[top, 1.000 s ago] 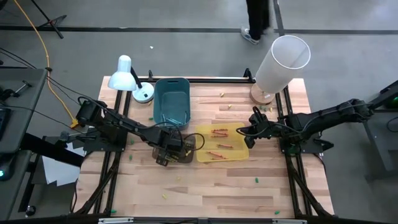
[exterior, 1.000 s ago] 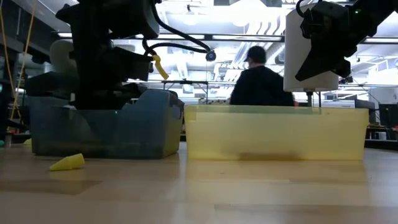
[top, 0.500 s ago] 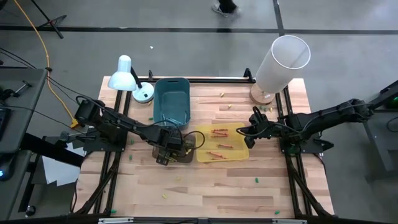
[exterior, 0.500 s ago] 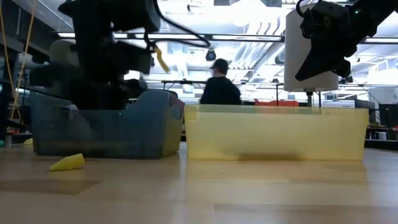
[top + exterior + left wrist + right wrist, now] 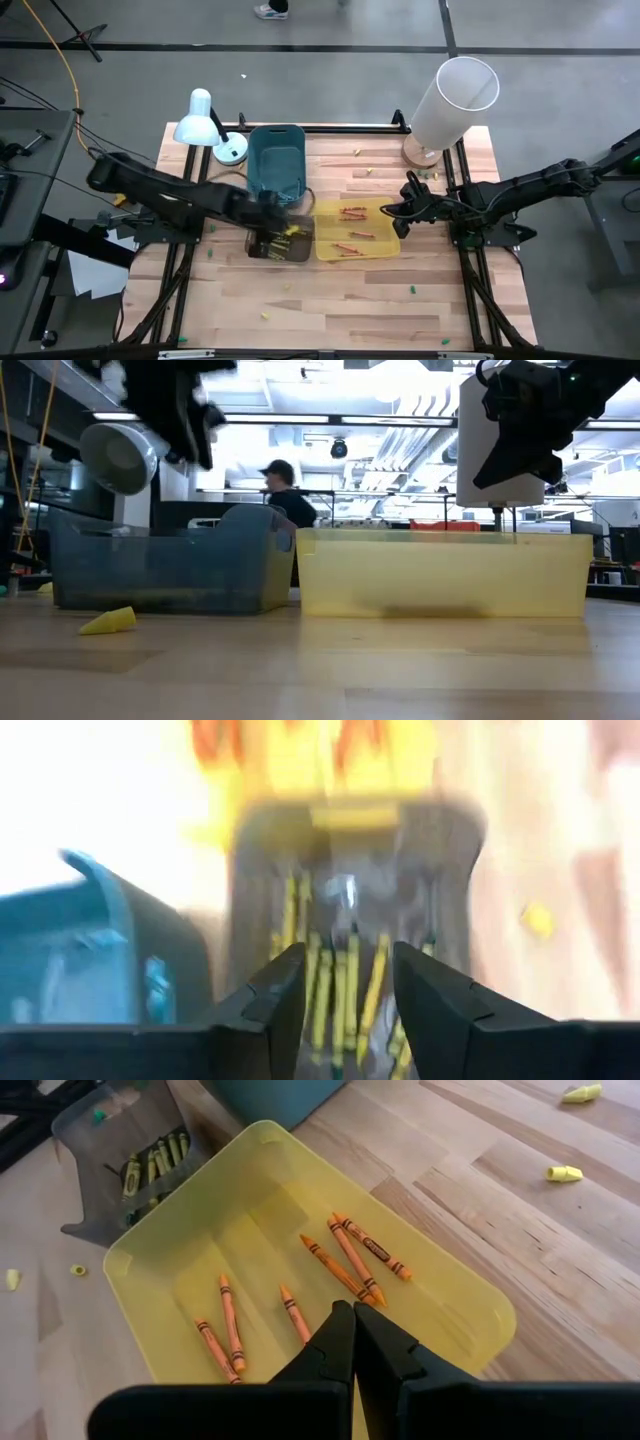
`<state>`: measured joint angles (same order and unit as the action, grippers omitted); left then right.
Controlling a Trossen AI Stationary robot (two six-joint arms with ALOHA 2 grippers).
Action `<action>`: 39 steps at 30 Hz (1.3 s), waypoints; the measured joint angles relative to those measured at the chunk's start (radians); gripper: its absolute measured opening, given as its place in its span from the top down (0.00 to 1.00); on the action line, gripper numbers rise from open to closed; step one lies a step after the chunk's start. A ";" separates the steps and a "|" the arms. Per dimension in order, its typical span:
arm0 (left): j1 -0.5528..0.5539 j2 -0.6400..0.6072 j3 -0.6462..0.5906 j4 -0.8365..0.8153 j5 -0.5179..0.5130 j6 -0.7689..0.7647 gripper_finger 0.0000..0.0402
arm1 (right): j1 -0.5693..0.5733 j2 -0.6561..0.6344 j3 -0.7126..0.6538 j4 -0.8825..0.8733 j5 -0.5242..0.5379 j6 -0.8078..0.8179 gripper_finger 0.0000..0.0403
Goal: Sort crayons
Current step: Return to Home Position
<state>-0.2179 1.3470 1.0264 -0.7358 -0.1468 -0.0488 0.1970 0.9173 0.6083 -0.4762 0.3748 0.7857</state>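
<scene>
Wooden surface (image 5: 380,300) carries three bins: teal bin (image 5: 275,160), yellow bin (image 5: 260,1240), dark bin (image 5: 100,1215). Left tool (image 5: 347,960) hangs released above the dark bin; the yellow-green crayons (image 5: 372,995) there are too indistinct to count. Right tool (image 5: 353,1315), clenched and empty, sits over the yellow bin, which holds six orange crayons (image 5: 355,1260).

You get even, soft light on the table (image 5: 440,310) from above. The left arm (image 5: 170,195) is smeared with blur there. Its wrist view is blurred throughout and partly blown out white. In the right wrist view the crayons (image 5: 355,1260) are crisp. At table height, bright ceiling lights (image 5: 330,420) silhouette both arms.
</scene>
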 joint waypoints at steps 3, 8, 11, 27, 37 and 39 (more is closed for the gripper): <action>-0.009 -0.135 0.000 0.037 -0.047 0.007 0.69 | 0.000 0.000 0.000 0.016 0.000 0.000 1.00; -0.008 -0.388 0.000 0.118 -0.133 0.079 0.75 | 0.000 0.000 0.000 0.041 -0.008 0.000 1.00; 0.012 -0.534 0.000 0.147 -0.164 0.123 0.81 | 0.000 0.000 0.000 0.057 -0.009 0.024 1.00; 0.068 -1.203 -0.500 0.678 -0.183 0.089 1.00 | 0.000 -0.002 0.000 0.239 -0.011 0.018 1.00; 0.068 -1.302 -0.909 1.162 -0.258 0.064 1.00 | 0.000 -0.105 0.000 0.208 -0.057 0.018 1.00; 0.070 -1.330 -0.943 1.160 -0.260 0.032 1.00 | 0.000 -0.146 0.000 0.183 -0.066 0.018 1.00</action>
<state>-0.1482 0.0173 0.0839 0.4243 -0.4068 -0.0170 0.1970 0.7716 0.6083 -0.2933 0.3086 0.8039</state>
